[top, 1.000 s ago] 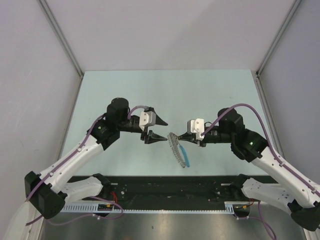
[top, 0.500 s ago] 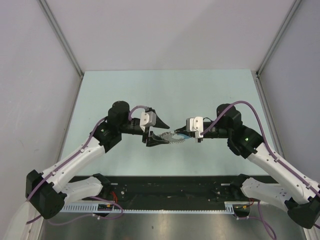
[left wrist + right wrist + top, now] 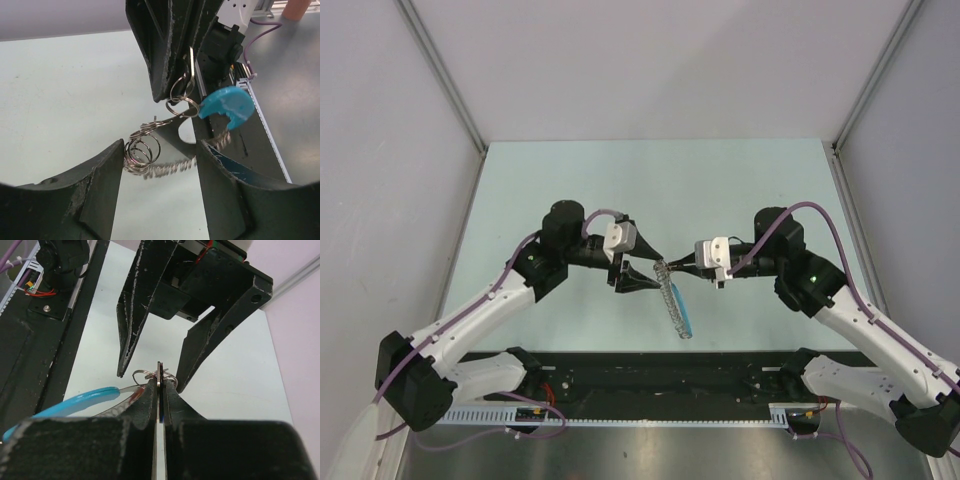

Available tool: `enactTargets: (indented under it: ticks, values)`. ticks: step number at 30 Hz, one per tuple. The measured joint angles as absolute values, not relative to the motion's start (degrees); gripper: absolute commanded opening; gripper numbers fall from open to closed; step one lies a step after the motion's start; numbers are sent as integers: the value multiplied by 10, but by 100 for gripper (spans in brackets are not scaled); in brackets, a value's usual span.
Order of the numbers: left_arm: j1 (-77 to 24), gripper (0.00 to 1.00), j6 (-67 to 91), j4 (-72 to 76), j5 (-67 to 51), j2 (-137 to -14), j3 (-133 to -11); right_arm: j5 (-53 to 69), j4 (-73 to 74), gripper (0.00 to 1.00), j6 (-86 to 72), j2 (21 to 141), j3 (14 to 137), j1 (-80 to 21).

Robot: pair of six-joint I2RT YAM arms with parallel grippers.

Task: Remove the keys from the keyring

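My right gripper (image 3: pixel 678 266) is shut on a thin flat key (image 3: pixel 160 371), seen edge-on between its fingers; the key also shows in the left wrist view (image 3: pixel 190 62). Small wire keyrings (image 3: pixel 181 97) hang from the key, joined to a bright blue strap (image 3: pixel 227 105) and a silvery chain (image 3: pixel 170 167). In the top view the strap (image 3: pixel 682 310) and chain (image 3: pixel 672 305) dangle down above the table. My left gripper (image 3: pixel 650 268) is open, its jaws on either side of the rings and chain without touching them. A coil of rings (image 3: pixel 142 147) hangs close to its left finger (image 3: pixel 85 195).
The pale green table (image 3: pixel 570 190) lies below both grippers. A black rail (image 3: pixel 660 375) with cable ducting runs along the near edge. Grey walls and metal posts (image 3: pixel 445 80) close in the left and right sides.
Half a second ago the chain and strap were swung up level between the grippers; now they hang down again. The left gripper has edged right, closer to the rings.
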State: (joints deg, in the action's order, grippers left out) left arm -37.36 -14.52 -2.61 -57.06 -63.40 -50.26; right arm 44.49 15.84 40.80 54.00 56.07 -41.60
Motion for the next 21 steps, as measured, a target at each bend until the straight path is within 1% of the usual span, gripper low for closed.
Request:
enactTargets:
  ticks: [11, 16, 21]
  values:
    - [-375, 61, -123, 10, -568, -634, -503, 469, 158, 0, 420, 529, 561, -416]
    - [-381, 62, -105, 15, -477, -604, -497, 452, 152, 0, 404, 529, 561, -416]
    - [-381, 63, -100, 24, -378, -527, -466, 430, 144, 0, 378, 529, 561, -416]
